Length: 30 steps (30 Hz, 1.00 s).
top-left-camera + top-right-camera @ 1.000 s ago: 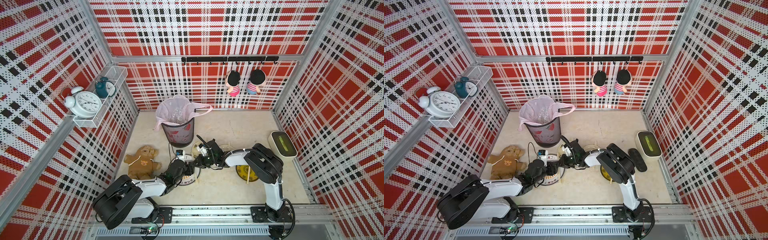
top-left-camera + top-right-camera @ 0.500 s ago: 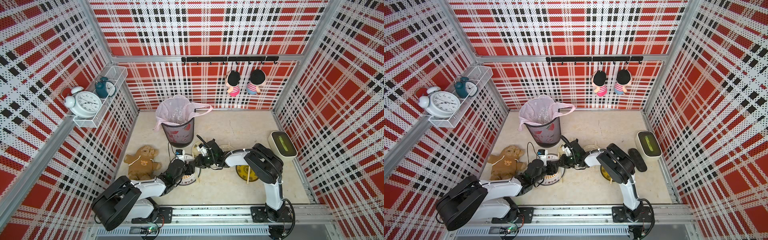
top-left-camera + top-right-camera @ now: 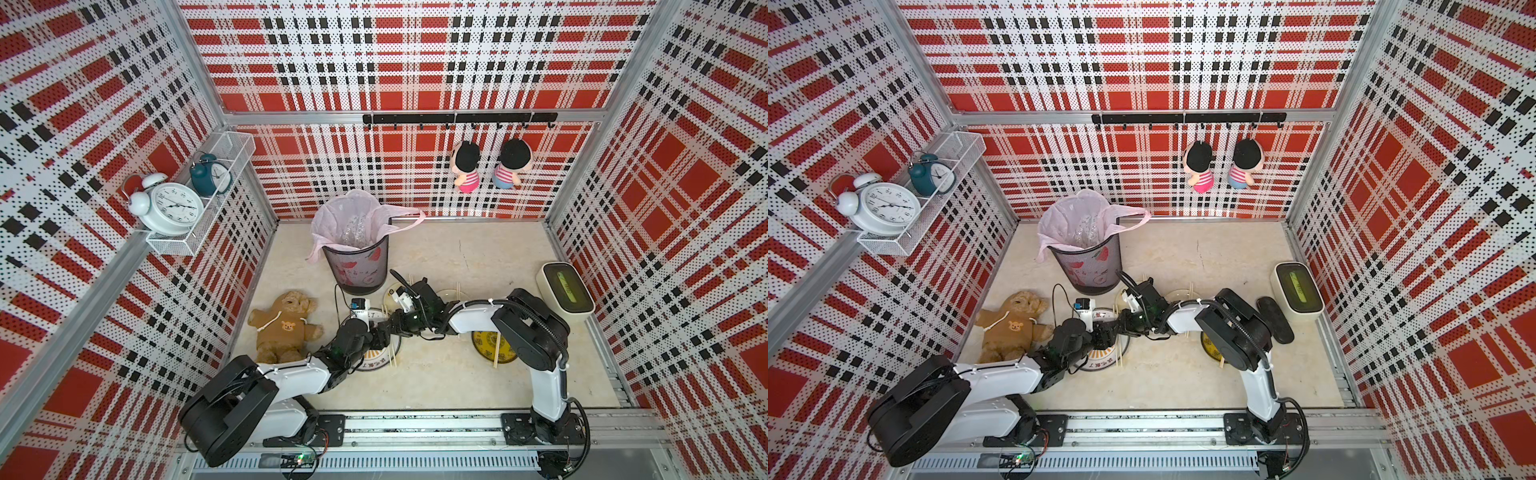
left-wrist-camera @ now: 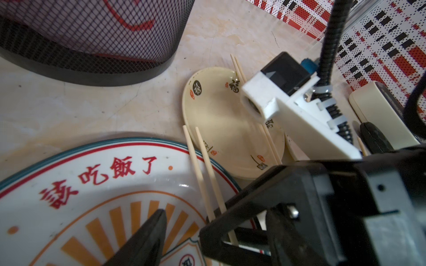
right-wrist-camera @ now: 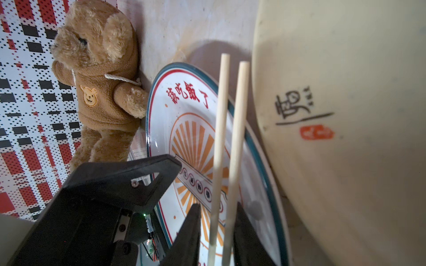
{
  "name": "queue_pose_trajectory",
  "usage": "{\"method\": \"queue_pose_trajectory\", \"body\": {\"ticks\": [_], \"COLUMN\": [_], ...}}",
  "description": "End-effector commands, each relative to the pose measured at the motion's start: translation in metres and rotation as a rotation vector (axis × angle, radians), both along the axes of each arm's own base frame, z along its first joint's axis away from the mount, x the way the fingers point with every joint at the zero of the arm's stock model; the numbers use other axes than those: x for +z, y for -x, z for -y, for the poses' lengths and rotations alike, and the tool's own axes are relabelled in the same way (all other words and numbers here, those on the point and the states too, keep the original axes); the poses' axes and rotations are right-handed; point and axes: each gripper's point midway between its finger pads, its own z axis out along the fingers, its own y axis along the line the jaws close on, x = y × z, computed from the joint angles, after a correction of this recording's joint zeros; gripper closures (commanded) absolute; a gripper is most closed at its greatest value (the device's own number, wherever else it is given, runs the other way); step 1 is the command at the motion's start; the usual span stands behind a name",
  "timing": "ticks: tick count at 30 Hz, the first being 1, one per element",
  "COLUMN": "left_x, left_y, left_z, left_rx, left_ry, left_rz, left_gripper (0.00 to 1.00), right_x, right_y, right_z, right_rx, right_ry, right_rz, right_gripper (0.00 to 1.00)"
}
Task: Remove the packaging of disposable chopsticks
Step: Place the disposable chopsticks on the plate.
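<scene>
A pair of bare disposable chopsticks lies across the right side of the white plate with orange rays, their near ends between my right gripper's fingers. A narrow gap shows beside one stick, so the jaws stand slightly open. My left gripper hovers open over the same plate, facing the right gripper tip to tip, nothing in it. Both left fingers show. Clear crinkly packaging lies inside the pink-lined bin.
The mesh bin stands just behind both grippers. A cream plate with chopsticks lies beside the white plate, a yellow plate with chopsticks to the right. A teddy bear lies left, a cream box far right.
My right gripper's jaws have widened a little around the chopsticks. The left gripper's jaws have opened slightly. Both arms have stayed in place.
</scene>
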Motion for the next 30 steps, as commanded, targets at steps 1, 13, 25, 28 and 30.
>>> {"method": "queue_pose_trajectory", "body": {"ticks": [1, 13, 25, 28, 30], "left_x": [-0.008, 0.0, 0.011, 0.013, 0.014], "left_y": [0.003, 0.002, 0.002, 0.002, 0.002], "left_z": [-0.005, -0.001, -0.005, -0.005, -0.007], "left_rx": [0.0, -0.012, 0.005, 0.006, 0.014], "left_ry": [-0.021, 0.006, 0.023, 0.024, 0.021], "left_rz": [-0.017, 0.006, 0.03, 0.035, 0.036], "left_gripper": [0.28, 0.28, 0.28, 0.28, 0.27], "right_x": [0.029, 0.037, 0.047, 0.049, 0.05], "right_y": [0.002, 0.003, 0.002, 0.002, 0.002], "right_z": [-0.014, -0.012, -0.008, -0.005, -0.004], "right_rx": [0.032, 0.027, 0.018, 0.012, 0.009], "right_ry": [-0.048, -0.022, -0.008, 0.004, 0.009], "right_rz": [0.055, 0.09, 0.121, 0.132, 0.139], "right_gripper": [0.72, 0.71, 0.69, 0.69, 0.68]}}
